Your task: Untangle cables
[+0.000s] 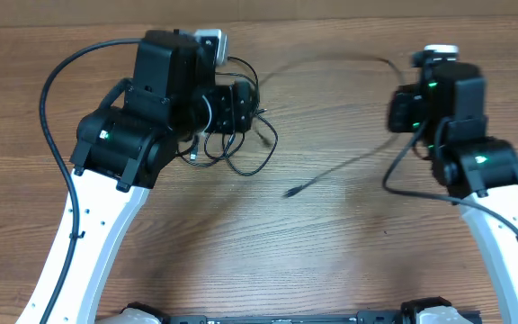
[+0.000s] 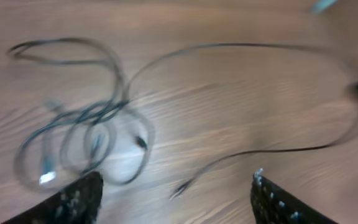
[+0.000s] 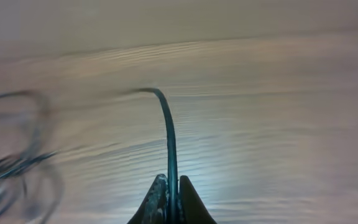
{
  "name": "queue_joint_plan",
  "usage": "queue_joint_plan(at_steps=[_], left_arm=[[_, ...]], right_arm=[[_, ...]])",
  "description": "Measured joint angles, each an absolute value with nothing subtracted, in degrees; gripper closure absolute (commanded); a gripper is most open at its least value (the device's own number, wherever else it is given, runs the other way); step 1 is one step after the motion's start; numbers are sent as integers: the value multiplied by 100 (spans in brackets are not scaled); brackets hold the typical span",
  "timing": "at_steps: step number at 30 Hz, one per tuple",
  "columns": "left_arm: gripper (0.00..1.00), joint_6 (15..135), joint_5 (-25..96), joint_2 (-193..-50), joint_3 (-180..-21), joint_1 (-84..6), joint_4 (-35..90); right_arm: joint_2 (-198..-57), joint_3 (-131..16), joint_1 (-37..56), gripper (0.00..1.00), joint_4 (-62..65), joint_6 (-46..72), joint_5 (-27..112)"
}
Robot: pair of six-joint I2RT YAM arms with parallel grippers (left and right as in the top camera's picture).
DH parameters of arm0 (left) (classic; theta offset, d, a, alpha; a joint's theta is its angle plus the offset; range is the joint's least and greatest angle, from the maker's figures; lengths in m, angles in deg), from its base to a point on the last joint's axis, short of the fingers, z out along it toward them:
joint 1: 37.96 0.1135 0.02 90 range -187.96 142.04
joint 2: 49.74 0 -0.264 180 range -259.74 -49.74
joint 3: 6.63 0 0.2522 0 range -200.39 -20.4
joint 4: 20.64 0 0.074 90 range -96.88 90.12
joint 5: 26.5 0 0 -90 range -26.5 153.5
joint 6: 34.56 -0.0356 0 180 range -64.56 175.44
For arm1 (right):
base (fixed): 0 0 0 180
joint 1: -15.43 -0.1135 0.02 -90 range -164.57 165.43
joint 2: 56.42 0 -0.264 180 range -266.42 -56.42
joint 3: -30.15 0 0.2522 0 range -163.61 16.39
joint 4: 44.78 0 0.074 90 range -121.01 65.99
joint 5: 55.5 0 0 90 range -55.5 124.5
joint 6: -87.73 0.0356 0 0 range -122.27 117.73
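Note:
Several thin black cables lie in a loose tangle on the wooden table, under my left gripper. The left wrist view shows the tangle's loops to the left, with that gripper open, empty and above the table. One long cable arcs from the tangle to my right gripper. A free plug end lies mid-table, and it also shows in the left wrist view. The right gripper is shut on a cable that runs straight ahead. The blurred tangle shows at the left of the right wrist view.
The table is bare brown wood. A thicker black arm cable loops beside the left arm at the far left. Another black arm cable hangs beside the right arm.

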State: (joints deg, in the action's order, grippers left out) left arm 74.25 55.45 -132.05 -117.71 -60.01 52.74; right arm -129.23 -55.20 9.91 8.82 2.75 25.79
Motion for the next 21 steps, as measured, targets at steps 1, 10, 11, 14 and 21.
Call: queue_joint_plan(at_steps=[1, 10, 11, 14, 21], left_arm=[[24, 7377, 5694, -13205, -11771, -6001, 5385], [24, 7189, 6717, -13205, -11771, -6001, 6041], [25, 7189, 6752, -13205, -11771, -6001, 6054], [25, 7174, 6832, -13205, -11771, -6001, 6065], [26, 7171, 6894, -13205, -11771, -6001, 6070]], right_arm=[[-12923, -5520, 1170, 96, 882, 286, 2490], [-12923, -5839, 3194, 96, 493, 568, 2048], [-12923, -5902, 3422, 96, 414, 622, 2028], [-12923, -6016, 3911, 96, 222, 712, 1976], [-12974, -6047, 4285, 96, 165, 858, 1751]])
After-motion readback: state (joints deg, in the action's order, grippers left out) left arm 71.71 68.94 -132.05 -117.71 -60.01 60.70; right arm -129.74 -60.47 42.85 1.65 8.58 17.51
